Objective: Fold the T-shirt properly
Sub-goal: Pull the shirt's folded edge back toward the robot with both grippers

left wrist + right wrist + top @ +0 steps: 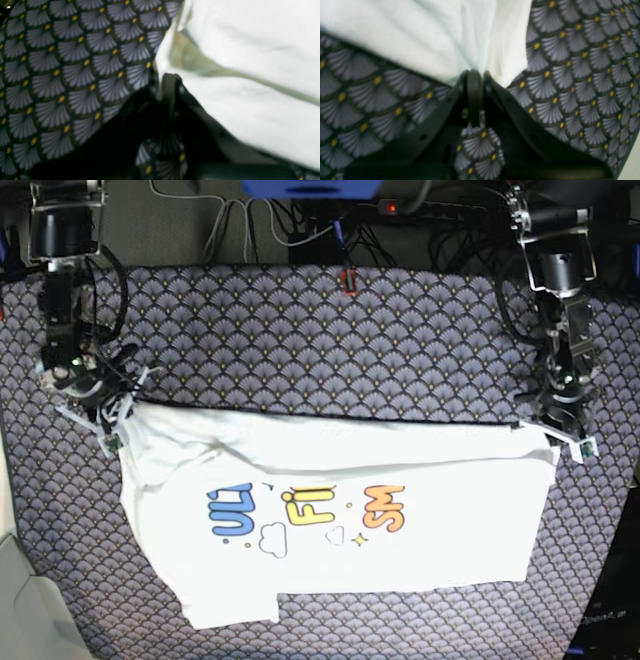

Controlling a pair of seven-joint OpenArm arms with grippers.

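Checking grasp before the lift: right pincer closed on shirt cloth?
Yes, the right pincer pinches a bunched edge of the white T-shirt.

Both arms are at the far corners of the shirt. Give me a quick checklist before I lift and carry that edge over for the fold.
1. Right gripper shut on the T-shirt: ok, white cloth bunches at its closed tips.
2. Left gripper shut on the shirt's other corner: ok, though its wrist view is blurred.
3. Far edge taut between the two grips: ok, it runs straight in the base view.
4. Shirt lying flat: not ok, wrinkles near the right gripper and one sleeve is tucked under.
5. Print facing up: ok.
6. Patterned tablecloth caught in either grip: no.
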